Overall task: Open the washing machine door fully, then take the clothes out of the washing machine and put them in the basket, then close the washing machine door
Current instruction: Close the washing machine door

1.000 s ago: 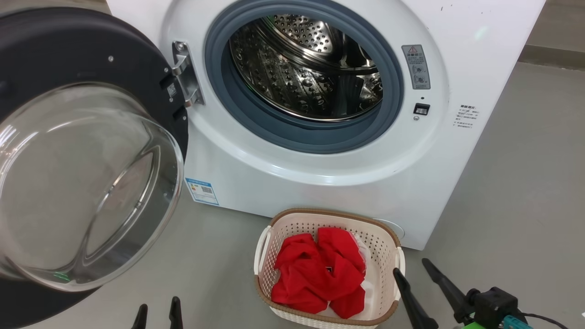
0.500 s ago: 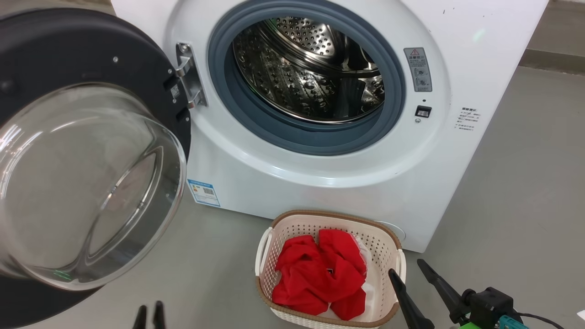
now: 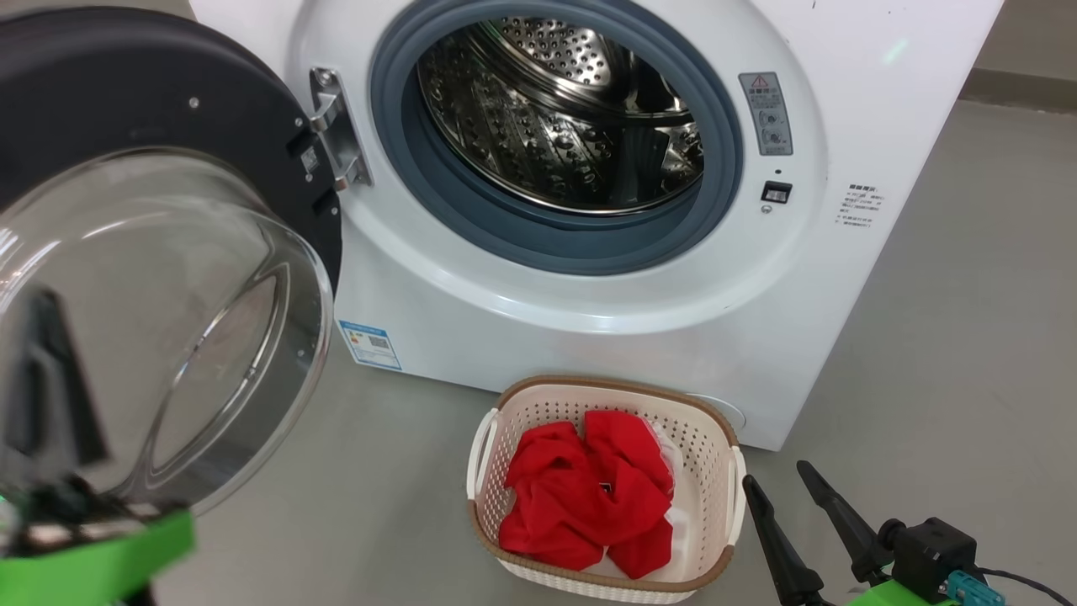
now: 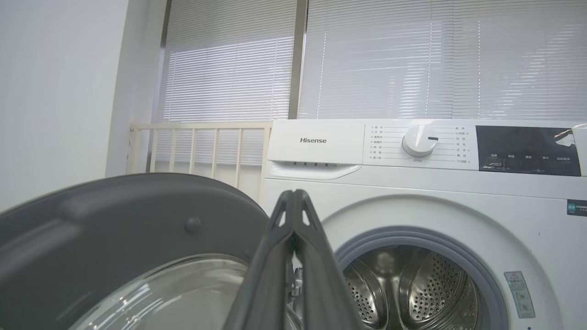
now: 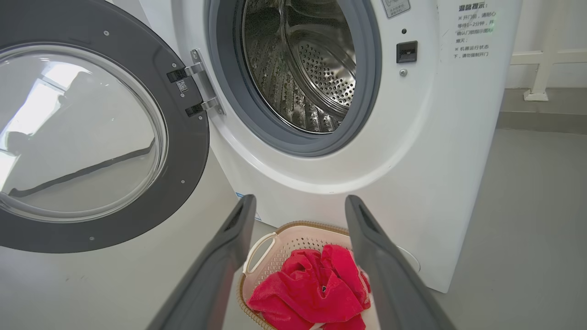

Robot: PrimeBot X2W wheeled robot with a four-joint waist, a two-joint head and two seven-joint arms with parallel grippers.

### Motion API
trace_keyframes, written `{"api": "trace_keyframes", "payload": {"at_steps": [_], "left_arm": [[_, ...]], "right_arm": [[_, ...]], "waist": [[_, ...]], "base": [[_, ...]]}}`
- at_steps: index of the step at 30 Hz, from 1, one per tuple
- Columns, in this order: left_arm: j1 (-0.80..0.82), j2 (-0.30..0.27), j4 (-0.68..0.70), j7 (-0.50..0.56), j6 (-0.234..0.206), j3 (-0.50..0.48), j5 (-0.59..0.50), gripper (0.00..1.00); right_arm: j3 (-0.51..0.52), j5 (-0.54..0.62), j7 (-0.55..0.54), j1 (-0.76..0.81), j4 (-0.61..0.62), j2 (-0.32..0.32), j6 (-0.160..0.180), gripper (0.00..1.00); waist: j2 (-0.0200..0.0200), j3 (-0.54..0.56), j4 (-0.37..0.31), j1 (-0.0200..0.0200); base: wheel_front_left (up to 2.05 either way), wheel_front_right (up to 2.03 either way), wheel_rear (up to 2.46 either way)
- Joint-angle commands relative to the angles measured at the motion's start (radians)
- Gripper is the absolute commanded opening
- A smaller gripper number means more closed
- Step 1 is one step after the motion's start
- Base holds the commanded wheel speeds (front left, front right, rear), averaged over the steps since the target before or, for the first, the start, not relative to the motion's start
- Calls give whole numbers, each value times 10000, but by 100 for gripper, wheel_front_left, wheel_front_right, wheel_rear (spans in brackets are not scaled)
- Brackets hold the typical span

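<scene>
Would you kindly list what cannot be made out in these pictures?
- Bottom of the basket: head view, covered by the clothes.
- Rim of the washing machine door: head view, cut off by the left edge.
- The left gripper: head view, blurred.
- The printed label on the washing machine: head view, too small to read.

The clothes (image 3: 589, 497) lie in the basket (image 3: 703, 441), which stands on the floor (image 3: 968, 337) just before the washing machine (image 3: 547, 337); the washing machine door (image 3: 126, 93) hangs open at its left.
</scene>
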State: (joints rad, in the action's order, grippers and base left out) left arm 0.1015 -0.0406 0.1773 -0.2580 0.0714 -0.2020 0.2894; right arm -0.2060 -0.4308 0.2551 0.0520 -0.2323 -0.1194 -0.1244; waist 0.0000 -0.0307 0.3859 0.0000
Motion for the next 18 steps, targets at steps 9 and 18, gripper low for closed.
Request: {"api": "trace_keyframes", "payload": {"at_steps": [9, 18], "left_arm": [[2651, -1066, 710, -38, 471, -2250, 527, 0], [4727, -2473, -2116, 1325, 125, -4371, 3335, 0]], "right_arm": [[165, 100, 67, -252, 296, 213, -63, 100], [461, 143, 67, -249, 313, 409, -63, 100]], "waist": [[0, -221, 37, 0], [0, -325, 288, 0]], "base": [[0, 0, 0], [0, 0, 0]]}}
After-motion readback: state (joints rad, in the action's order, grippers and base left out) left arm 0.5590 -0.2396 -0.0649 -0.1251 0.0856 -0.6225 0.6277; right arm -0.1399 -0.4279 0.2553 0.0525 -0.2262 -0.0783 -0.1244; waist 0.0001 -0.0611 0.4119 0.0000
